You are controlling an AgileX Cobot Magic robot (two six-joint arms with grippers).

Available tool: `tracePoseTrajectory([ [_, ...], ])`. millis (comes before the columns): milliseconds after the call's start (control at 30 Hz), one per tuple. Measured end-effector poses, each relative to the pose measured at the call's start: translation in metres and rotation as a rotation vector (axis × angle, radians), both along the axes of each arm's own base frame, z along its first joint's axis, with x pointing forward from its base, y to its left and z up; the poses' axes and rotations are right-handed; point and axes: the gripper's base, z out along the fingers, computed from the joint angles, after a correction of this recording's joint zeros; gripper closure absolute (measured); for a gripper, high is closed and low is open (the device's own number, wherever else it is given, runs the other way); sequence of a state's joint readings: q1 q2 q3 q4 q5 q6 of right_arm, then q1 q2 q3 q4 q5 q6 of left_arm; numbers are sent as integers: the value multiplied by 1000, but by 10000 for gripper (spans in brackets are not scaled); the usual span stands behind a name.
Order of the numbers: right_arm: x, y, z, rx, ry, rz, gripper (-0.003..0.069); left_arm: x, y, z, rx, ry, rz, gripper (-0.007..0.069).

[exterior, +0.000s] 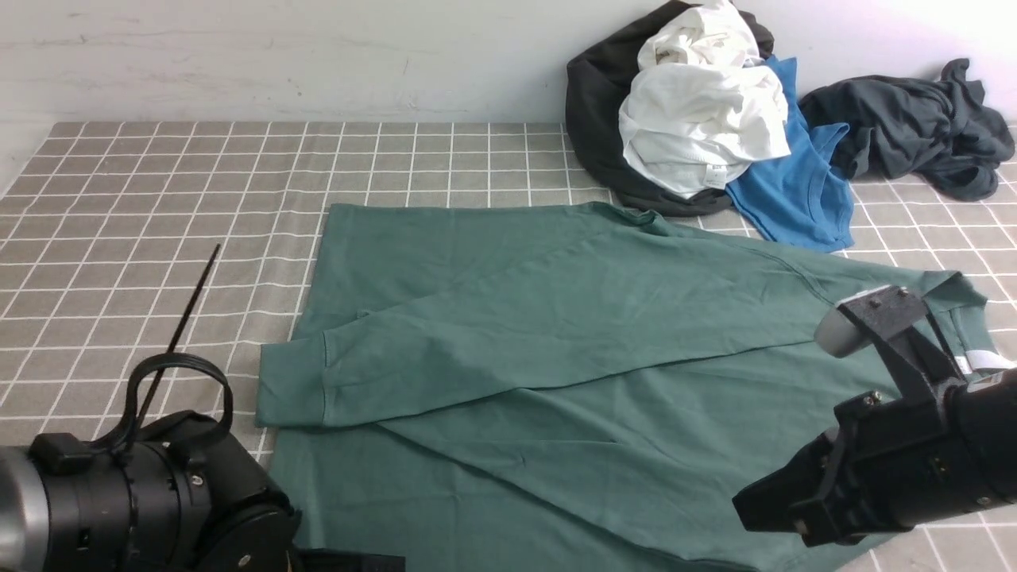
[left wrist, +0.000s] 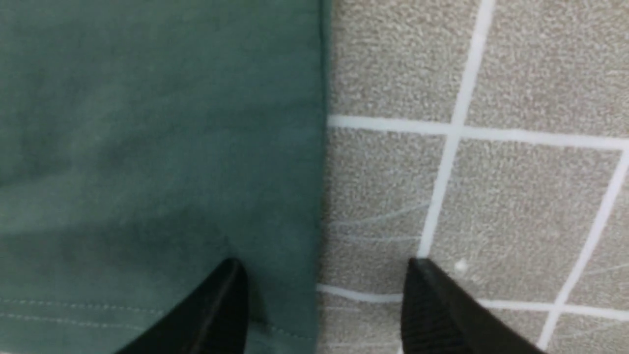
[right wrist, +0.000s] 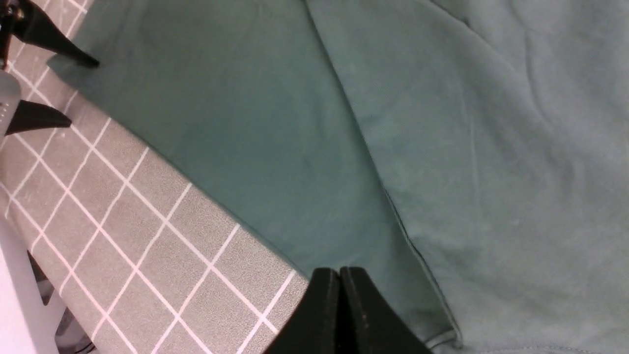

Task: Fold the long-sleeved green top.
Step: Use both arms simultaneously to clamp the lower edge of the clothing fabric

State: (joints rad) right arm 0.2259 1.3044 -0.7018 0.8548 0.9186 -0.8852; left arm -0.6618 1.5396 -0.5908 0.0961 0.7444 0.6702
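Observation:
The green long-sleeved top (exterior: 572,318) lies flat on the checked tablecloth (exterior: 159,199), its neck and white label (exterior: 984,362) to the right. One sleeve is folded across the body, with its cuff (exterior: 292,383) at the left. My left gripper (left wrist: 324,265) is open at the near left. One finger is over the top's hem corner (left wrist: 196,147) and the other is over bare cloth. The right wrist view also shows my left gripper (right wrist: 84,92). My right gripper (right wrist: 339,270) is shut with nothing between its fingers, over the top's near edge; in the front view my right gripper (exterior: 743,508) is low at the right.
A heap of clothes sits at the back right against the wall: a white garment (exterior: 699,119), a dark grey garment (exterior: 596,103) and a bright blue shirt (exterior: 802,183). Another dark grey garment (exterior: 914,127) lies at the far right. The table's near edge (right wrist: 19,255) shows.

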Motion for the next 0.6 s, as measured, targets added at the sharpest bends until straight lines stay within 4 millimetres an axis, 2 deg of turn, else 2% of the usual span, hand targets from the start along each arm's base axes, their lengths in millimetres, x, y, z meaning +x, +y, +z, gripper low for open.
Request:
tracePoseTrajectory([
  [100, 0, 0, 0, 0, 0, 1, 669, 2, 1, 0, 15, -31, 26, 338],
  [133, 0, 0, 0, 0, 0, 1, 669, 4, 2, 0, 22, -43, 15, 346],
  [167, 0, 0, 0, 0, 0, 1, 669, 6, 2, 1, 23, -73, 8, 378],
  [200, 0, 0, 0, 0, -1, 3, 669, 9, 3, 1, 37, -109, 8, 445],
  [233, 0, 0, 0, 0, -1, 3, 669, 9, 4, 1, 36, -113, 17, 452],
  [267, 0, 0, 0, 0, -1, 3, 669, 10, 4, 2, 30, -134, 43, 501],
  [333, 0, 0, 0, -1, -1, 3, 669, 13, 4, 2, 22, -184, 37, 551],
  [500, 0, 0, 0, -1, -4, 6, 669, 14, 5, 5, -8, -232, 84, 610],
  [600, 0, 0, 0, -2, -6, 9, 669, 11, 6, 16, -49, -258, 129, 612],
])
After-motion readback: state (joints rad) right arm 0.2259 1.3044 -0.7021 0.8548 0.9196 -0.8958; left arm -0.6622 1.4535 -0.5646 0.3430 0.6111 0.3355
